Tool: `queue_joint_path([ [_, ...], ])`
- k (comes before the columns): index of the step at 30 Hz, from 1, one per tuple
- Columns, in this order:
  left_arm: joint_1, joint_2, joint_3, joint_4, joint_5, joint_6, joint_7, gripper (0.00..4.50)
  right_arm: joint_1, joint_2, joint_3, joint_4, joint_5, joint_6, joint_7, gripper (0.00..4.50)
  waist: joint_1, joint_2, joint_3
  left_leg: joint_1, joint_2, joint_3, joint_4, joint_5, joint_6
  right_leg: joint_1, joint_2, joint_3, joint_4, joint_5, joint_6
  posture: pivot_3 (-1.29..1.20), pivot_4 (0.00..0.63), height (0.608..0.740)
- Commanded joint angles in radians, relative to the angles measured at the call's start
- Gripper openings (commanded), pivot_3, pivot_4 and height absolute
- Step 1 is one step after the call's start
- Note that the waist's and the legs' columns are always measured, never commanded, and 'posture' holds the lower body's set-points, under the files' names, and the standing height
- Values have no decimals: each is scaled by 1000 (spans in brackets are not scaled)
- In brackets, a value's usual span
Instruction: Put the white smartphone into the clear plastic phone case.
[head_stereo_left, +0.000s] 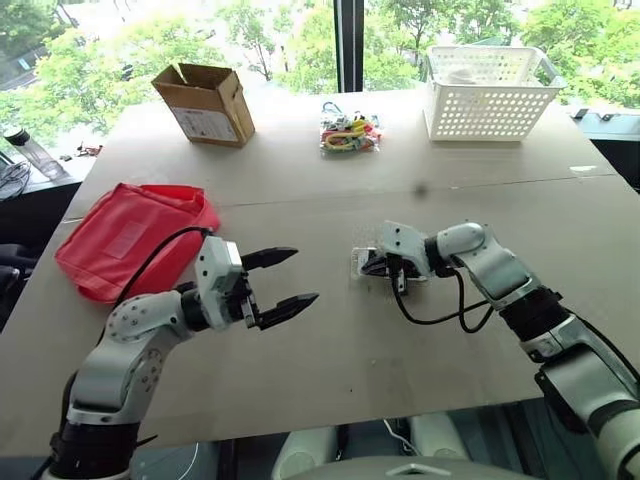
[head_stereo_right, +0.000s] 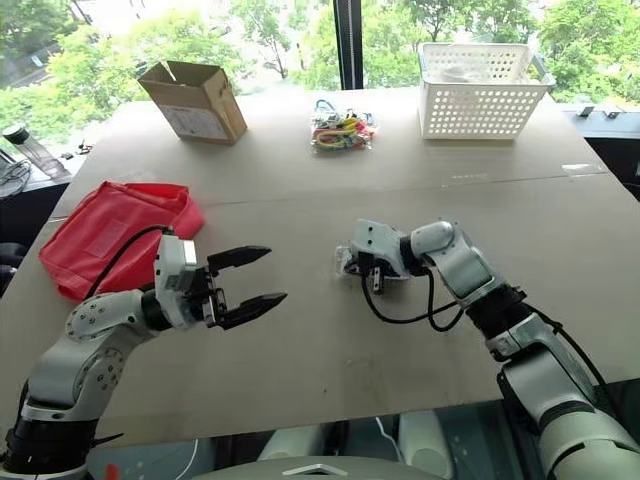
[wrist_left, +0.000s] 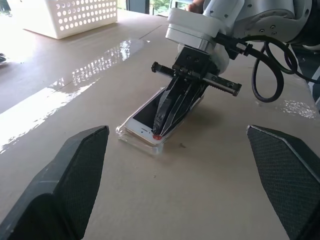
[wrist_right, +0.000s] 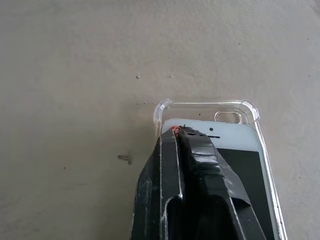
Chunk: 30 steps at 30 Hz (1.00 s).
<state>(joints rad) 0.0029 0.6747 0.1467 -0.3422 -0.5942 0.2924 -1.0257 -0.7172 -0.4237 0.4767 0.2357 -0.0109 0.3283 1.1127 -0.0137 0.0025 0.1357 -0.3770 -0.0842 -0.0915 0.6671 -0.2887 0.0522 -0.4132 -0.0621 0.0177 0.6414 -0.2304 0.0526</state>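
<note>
The wide table carries a white basket, a red bag and a cardboard box near its edges. The left gripper hovers above the tabletop, fingers spread wide, holding nothing. The right gripper has its fingers pressed together, tips resting on the white smartphone. The phone lies screen up inside the clear plastic phone case mid-table.

Right gripper on table (fingers together); left gripper open.
</note>
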Motion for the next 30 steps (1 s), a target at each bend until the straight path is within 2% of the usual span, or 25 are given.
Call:
queue_joint_path([
  [1, -17, -5, -6, -19, -1, -8, 4, 4500, 49, -9, -25, 21, 13, 21, 4, 95, 3, 0, 0, 0, 0, 0, 0, 0, 0, 0, 0, 0, 0, 0, 0, 0, 150, 733],
  [3, -28, -7, -24, -10, 18, -4, 9, 4500, 78, -16, -94, -58, 81, 8, 15, 95, 7, 0, 0, -1, 0, -1, 1, 0, 0, 0, 0, -1, 1, 0, 0, 0, 150, 733],
  [9, -145, 9, -132, 108, 118, 41, 13, 4500, 183, -98, -289, -384, 244, 204, -33, 95, 13, 2, 3, -7, -1, -2, 1, 0, 0, -4, 0, -2, 0, 0, 0, 0, 150, 733],
  [12, -208, 7, -193, 190, 173, 29, -14, 3698, 253, -152, -346, -511, 245, 280, -105, 0, 9, 1, 3, -7, -1, -2, 1, 0, 0, -5, 0, -1, -1, 0, 0, 0, 150, 733],
  [20, -369, -66, -314, 452, 307, -82, -76, 49, 465, -242, -443, -734, 157, 421, -344, 0, 15, 0, 3, -8, -1, -1, 1, 0, 0, -5, 0, -1, -1, 0, 0, 0, 150, 733],
  [25, -437, -103, -345, 557, 351, -130, -105, 49, 486, -257, -398, -756, 114, 440, -411, 0, 11, 0, 3, -7, 0, -1, 1, 0, 0, -5, 0, -1, 0, 0, 0, 0, 150, 733],
  [30, -489, -130, -363, 629, 381, -153, -129, 49, 458, -273, -333, -750, 90, 452, -416, 0, 11, 0, 4, -7, -1, -1, 2, 0, 0, -5, 0, -1, 0, 0, 0, 0, 150, 733],
])
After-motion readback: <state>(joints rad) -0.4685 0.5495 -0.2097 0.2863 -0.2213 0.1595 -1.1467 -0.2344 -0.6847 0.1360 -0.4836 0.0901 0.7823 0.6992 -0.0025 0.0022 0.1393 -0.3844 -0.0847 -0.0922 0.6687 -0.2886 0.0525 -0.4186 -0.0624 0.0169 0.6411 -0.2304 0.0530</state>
